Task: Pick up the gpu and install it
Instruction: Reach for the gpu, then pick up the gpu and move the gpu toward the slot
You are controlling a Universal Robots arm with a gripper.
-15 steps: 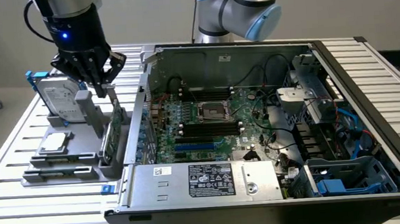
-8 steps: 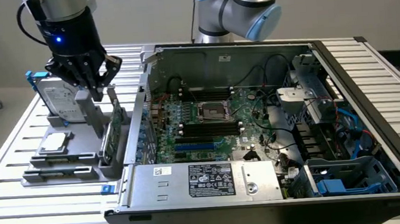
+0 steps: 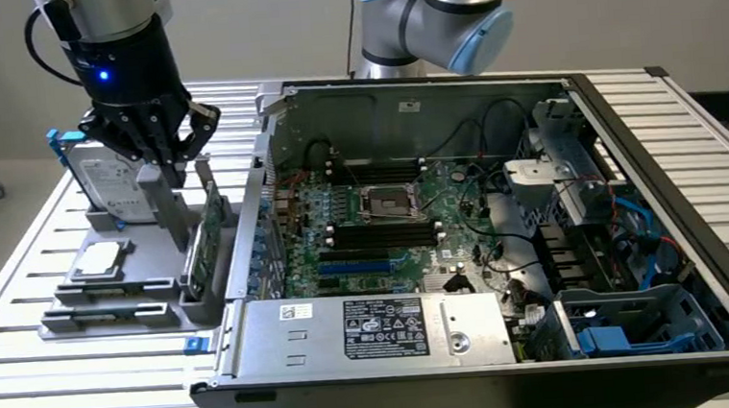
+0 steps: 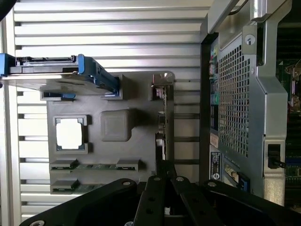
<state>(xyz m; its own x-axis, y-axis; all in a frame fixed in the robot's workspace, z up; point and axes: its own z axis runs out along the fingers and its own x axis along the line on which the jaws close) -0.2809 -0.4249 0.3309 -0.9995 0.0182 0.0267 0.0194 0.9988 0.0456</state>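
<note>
Gpu (image 3: 208,229) upright in grey holder (image 3: 103,323) slot, hand (image 3: 162,165) just above holder.

Open computer case (image 3: 410,105) beside grey holder tray (image 3: 157,268).
You see the hard drive (image 3: 106,188) upright and the processor (image 3: 99,261) flat in it.

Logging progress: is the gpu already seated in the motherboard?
No, the gpu stands on edge in the grey holder outside the computer case, close to the gripper.

One gpu (image 3: 216,224), one drive (image 3: 106,188), one processor (image 3: 102,258), two memory sticks (image 4: 96,166) (on edge).
</note>
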